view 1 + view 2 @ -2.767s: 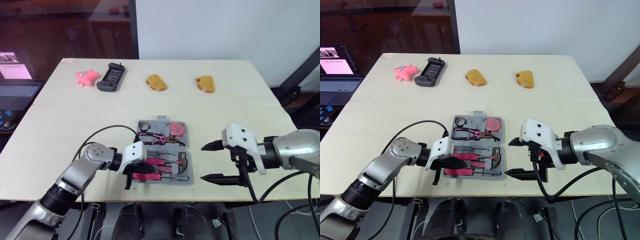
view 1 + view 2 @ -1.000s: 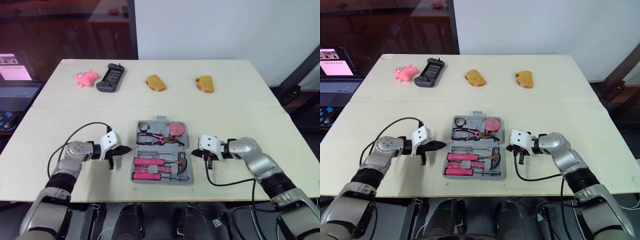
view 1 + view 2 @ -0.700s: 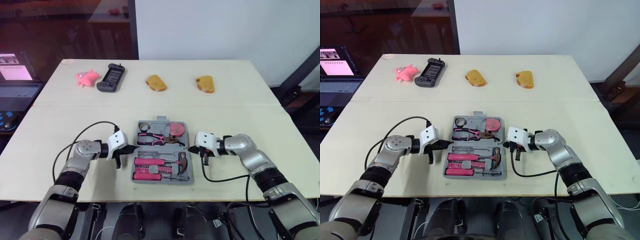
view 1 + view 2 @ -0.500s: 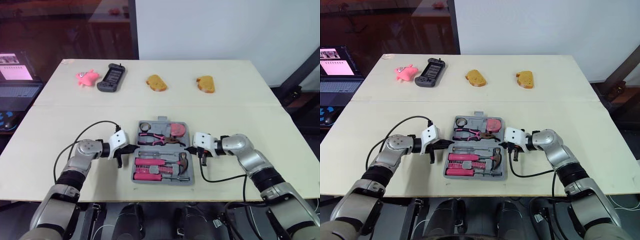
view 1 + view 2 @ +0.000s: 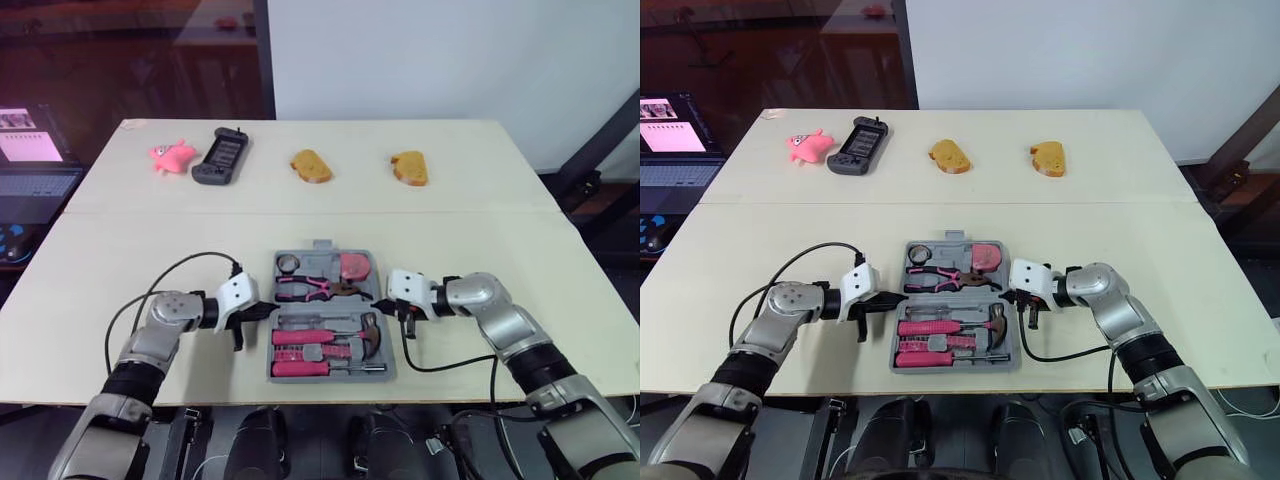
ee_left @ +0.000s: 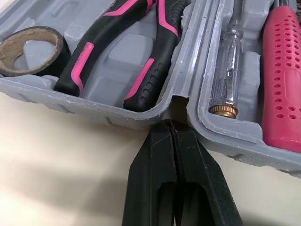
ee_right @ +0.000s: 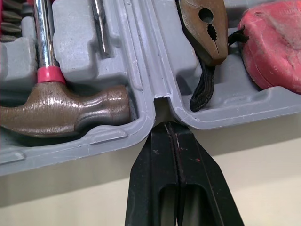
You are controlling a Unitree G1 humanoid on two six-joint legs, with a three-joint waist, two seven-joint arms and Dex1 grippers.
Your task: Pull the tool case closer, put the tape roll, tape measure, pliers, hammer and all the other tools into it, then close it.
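Tool case (image 5: 331,376) lies open by the middle of the counter's (image 5: 470,240) near edge, both halves flat. In the far half sit the tape roll (image 5: 288,263), the pliers (image 5: 315,289) and the red tape measure (image 5: 354,266). The near half holds the hammer (image 5: 372,332), a pink-handled screwdriver and a clear-handled one. The left hand (image 5: 266,308) is at the case's left side with its fingers pressed together. Their tips touch the notch where the two halves meet, just beside the pliers' grips. On the right side the right hand (image 5: 378,300) does the same: fingers together, tips at the notch between the hammer's head and the pliers' nose. Well apart, along the counter's far edge, a pink toy (image 5: 172,155), a black game console (image 5: 222,157) and two pieces of bread (image 5: 311,165) (image 5: 411,167) lie in a row.
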